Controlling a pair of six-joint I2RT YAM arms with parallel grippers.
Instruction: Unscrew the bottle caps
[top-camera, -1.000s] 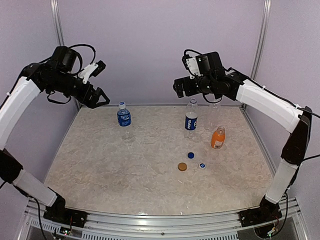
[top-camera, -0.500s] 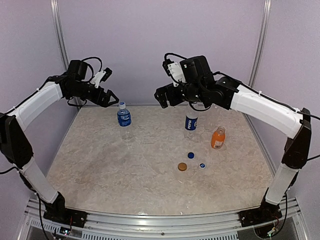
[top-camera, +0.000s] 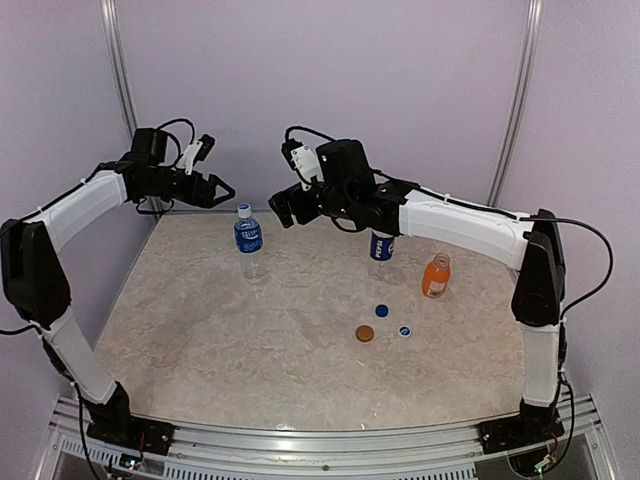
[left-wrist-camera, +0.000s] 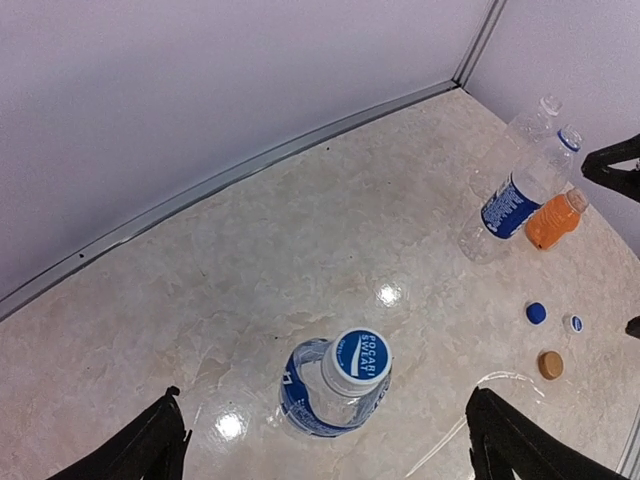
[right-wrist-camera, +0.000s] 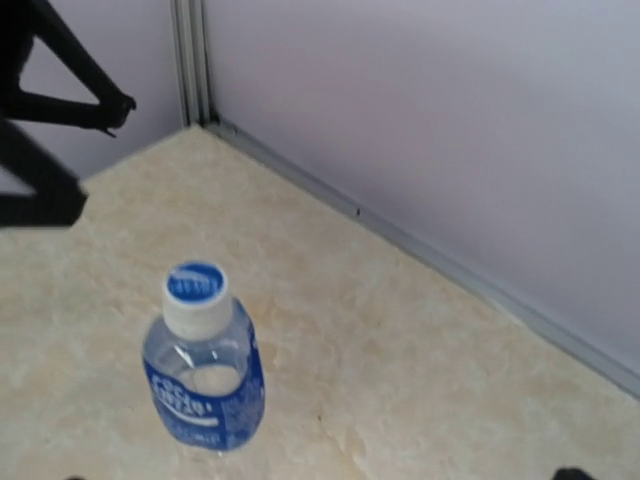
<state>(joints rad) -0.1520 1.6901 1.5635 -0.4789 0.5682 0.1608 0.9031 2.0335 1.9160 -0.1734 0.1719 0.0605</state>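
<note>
A clear bottle with a dark blue label (top-camera: 248, 240) stands at the back left, its blue cap (top-camera: 244, 210) screwed on. My left gripper (top-camera: 222, 192) hovers just left of and above that cap, open; in the left wrist view the cap (left-wrist-camera: 360, 357) lies between the wide-spread fingers (left-wrist-camera: 150, 450). My right gripper (top-camera: 282, 212) hangs open to the bottle's right, and its wrist view looks down on the cap (right-wrist-camera: 195, 283). A second blue-labelled bottle (top-camera: 381, 246) and the orange bottle (top-camera: 435, 275) stand uncapped. Three loose caps lie on the table: blue (top-camera: 382, 310), orange-brown (top-camera: 365, 333), white-rimmed blue (top-camera: 405, 331).
A small clear unlabelled bottle (left-wrist-camera: 530, 120) stands open behind the right-hand bottles. The purple back wall and its metal rail (left-wrist-camera: 250, 165) run close behind the capped bottle. The marble tabletop (top-camera: 250, 340) extends toward the near edge.
The right arm has swung left from above the right-hand bottles to beside the capped bottle. The left gripper has come closer to the bottle's cap.
</note>
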